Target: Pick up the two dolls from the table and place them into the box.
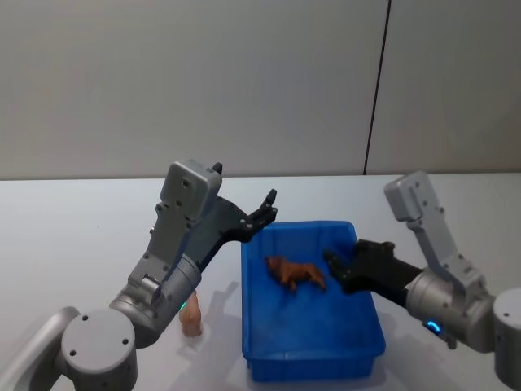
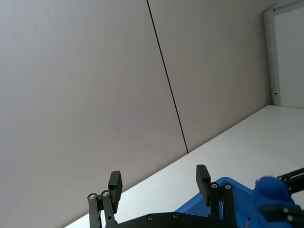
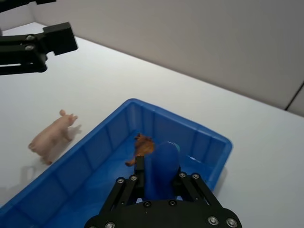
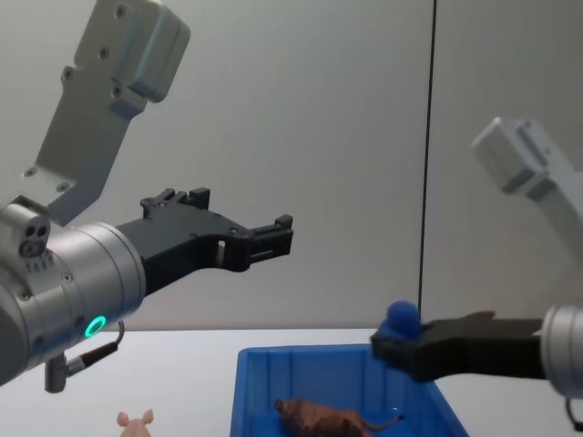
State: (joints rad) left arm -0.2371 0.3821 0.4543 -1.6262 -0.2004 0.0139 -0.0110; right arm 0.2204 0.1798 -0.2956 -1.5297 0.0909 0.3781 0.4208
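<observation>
Two dolls, two spots: the brown doll (image 1: 295, 274), shaggy with a thin tail, lies on the floor of the box (image 1: 313, 358), lower middle of the head view. The pink doll (image 3: 51, 137), smooth with pointed ears, stands on the white worktop (image 1: 81, 220) just beside the box's left wall, not touching. Box is glossy blue plastic, ribbed inside, with open worktop round it. Left claw (image 2: 159, 180) hangs wide open, high over the box's far left corner. Right claw (image 1: 335, 267) sits over the box's right side near the brown doll; can't tell if it's open or closed.
</observation>
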